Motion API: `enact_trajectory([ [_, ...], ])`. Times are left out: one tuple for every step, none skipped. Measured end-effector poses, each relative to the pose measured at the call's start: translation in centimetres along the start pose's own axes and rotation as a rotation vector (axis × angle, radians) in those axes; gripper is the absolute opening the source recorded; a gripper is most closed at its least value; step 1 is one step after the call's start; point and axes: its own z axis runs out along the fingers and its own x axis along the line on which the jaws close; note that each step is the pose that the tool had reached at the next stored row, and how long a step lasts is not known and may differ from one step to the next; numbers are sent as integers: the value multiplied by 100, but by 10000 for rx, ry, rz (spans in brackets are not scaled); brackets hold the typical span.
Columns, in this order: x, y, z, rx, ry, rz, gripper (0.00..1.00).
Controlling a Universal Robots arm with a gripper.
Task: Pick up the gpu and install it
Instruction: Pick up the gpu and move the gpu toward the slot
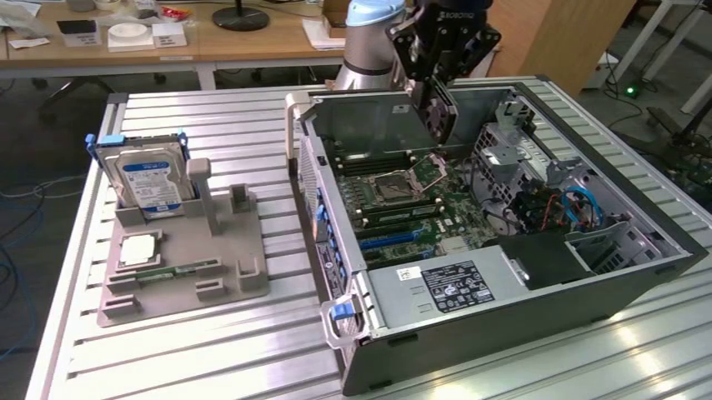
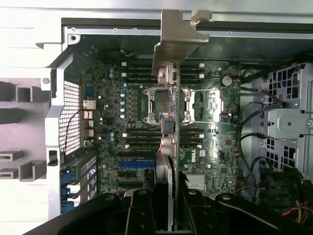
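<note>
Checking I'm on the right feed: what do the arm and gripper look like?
The arm is a silver-grey tube with a light blue joint cap. The gripper is black and blocky, with white lettering on its body. Its fingers are glossy black rounded links.

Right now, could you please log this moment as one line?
end effector: shut on graphics card | card: above motherboard | installed: no

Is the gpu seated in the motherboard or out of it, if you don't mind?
Out: the end effector grips the gpu, which hangs edge-down above the motherboard over the open case.
</note>
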Motion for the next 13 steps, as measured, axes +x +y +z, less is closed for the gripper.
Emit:
enact_trajectory([
  [-10, 0, 0, 0, 1, -26, 27],
  [-18, 0, 1, 0, 2, -32, 27],
  [-27, 0, 1, -1, 3, -32, 27],
  [-36, 1, 1, 0, 3, -32, 27],
  [-48, 1, 2, -1, 2, -31, 27],
  [-60, 1, 3, -1, 2, -31, 27],
  [-74, 1, 3, 0, 2, -32, 27],
  [-87, 1, 3, -1, 2, -34, 27],
  [-99, 1, 4, -1, 2, -34, 27],
  [-112, 1, 4, -1, 2, -34, 27],
  [-124, 2, 4, -1, 2, -34, 27],
  [-135, 2, 5, -1, 2, -34, 27],
  [-145, 2, 5, -1, 2, -34, 27],
])
